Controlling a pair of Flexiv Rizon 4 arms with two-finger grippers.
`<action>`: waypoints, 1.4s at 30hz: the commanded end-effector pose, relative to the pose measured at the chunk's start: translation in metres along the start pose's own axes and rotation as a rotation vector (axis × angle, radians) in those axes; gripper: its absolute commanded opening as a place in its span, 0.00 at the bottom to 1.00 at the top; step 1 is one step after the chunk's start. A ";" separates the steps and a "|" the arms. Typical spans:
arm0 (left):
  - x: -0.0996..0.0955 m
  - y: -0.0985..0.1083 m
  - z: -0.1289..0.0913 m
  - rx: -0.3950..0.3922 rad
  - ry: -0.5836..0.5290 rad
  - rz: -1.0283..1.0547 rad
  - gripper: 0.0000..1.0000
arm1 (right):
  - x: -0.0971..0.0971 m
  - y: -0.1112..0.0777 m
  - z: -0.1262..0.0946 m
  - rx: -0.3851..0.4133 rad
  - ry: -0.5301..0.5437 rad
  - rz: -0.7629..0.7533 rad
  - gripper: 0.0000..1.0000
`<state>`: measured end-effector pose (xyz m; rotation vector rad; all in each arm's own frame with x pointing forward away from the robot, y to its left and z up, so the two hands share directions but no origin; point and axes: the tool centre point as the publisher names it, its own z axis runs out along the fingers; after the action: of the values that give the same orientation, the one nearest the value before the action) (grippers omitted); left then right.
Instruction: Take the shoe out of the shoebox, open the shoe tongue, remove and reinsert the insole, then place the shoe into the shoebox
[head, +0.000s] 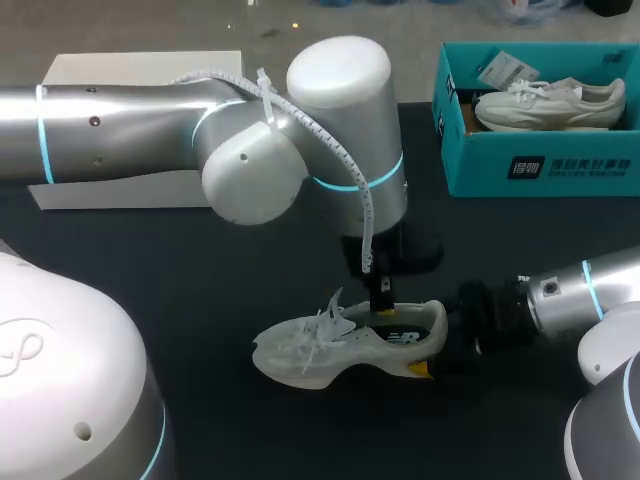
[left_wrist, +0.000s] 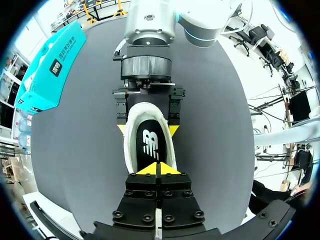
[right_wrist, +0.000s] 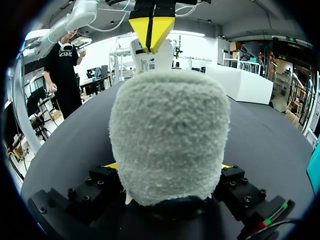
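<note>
A pale mesh running shoe (head: 340, 345) stands on its sole on the dark table (head: 200, 270), just toward 6 o'clock from the middle of the head view, its toe pointing to 9 o'clock and its heel to 3 o'clock, loose laces (head: 326, 318) spilling from the open throat. The right gripper (left_wrist: 147, 129), coming in from 3 o'clock, is clamped on the heel, one yellow tip pressed against each side of the padded collar. The left gripper (left_wrist: 159, 170) comes straight down from the arm crossing from 9 o'clock and stands at the shoe's mouth, its two fingers pressed tightly together with no gap between them. The tips sit right over the black insole (left_wrist: 149, 145), which lies inside the shoe; whether they pinch any of it cannot be told. From the right wrist view the fuzzy heel fills the space between that gripper's fingers, and the other arm's joined yellow tips hang just above and beyond it. The teal shoebox (head: 540, 165) sits open at the table's 2 o'clock corner, well apart from the grippers, with a second white shoe (head: 550, 105) lying inside it. A white box (head: 100, 192) lies at 10 o'clock, partly behind the left arm.
</note>
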<state>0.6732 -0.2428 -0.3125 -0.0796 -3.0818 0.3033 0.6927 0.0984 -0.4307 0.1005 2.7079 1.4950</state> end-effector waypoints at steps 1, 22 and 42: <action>-0.001 -0.012 0.033 -0.005 0.028 0.005 0.00 | 0.001 -0.001 0.004 0.004 -0.003 0.000 0.00; 0.004 0.000 0.076 -0.058 0.096 -0.022 0.00 | 0.001 -0.001 0.004 0.004 -0.003 0.000 0.00; 0.021 0.018 0.092 -0.075 0.213 -0.006 0.26 | 0.001 -0.001 0.004 0.004 -0.003 0.000 0.00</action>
<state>0.6512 -0.2420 -0.3995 -0.0978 -2.8812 0.1668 0.6920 0.0987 -0.4308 0.0981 2.7075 1.4952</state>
